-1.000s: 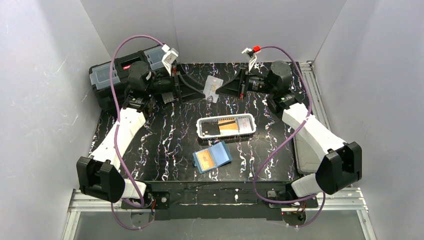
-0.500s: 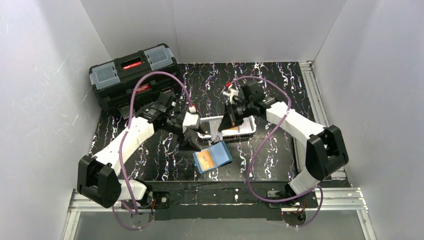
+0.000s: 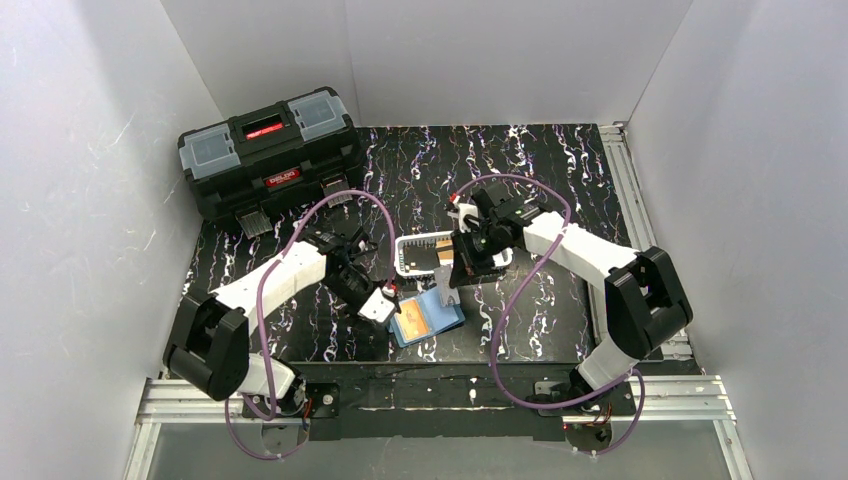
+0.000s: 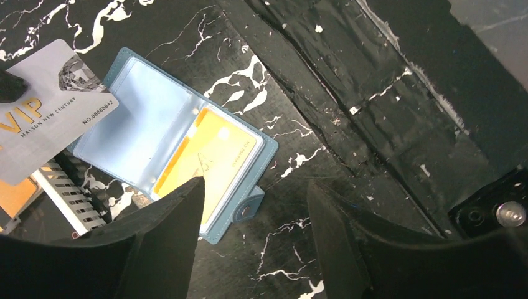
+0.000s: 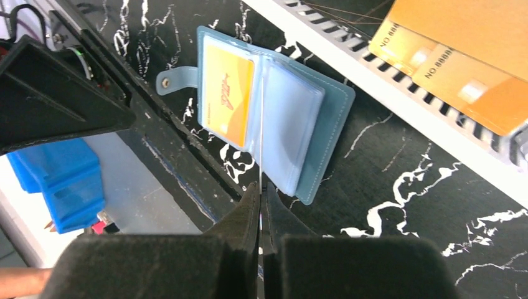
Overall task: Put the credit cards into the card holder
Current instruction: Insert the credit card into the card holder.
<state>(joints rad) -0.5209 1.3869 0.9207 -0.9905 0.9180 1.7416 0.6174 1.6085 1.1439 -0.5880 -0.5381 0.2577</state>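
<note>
left gripper, top view: my left gripper [image 3: 385,300] sits low, jaws apart and empty, with the card holder [image 3: 428,318] just to its right.
right gripper, top view: my right gripper [image 3: 452,282] is clamped on the pale card [image 3: 441,276] over the holder's far edge; the white basket [image 3: 405,262] is just behind it.
toolbox, top view: the toolbox [image 3: 270,150] stands well beyond my left gripper.
left wrist, gripper: left gripper [image 4: 255,187] fingers are spread over the bare table [image 4: 373,93].
left wrist, card holder: the card holder [image 4: 155,131] lies open just ahead of my left fingertip, with an orange card [image 4: 208,159] in its nearer sleeve.
left wrist, pale card: the pale card [image 4: 50,106] overlaps the holder's far corner.
right wrist, gripper: right gripper [image 5: 261,193] fingers are pressed together on the pale card [image 5: 261,124], seen edge-on.
right wrist, card holder: the card holder [image 5: 292,137] lies straight ahead. the card's edge lines up between the sleeve with the orange card [image 5: 227,93] and the empty sleeves; i cannot tell if it touches.
right wrist, basket: the white basket [image 5: 386,93] is ahead and to the right, with orange cards [image 5: 448,56] inside.
</note>
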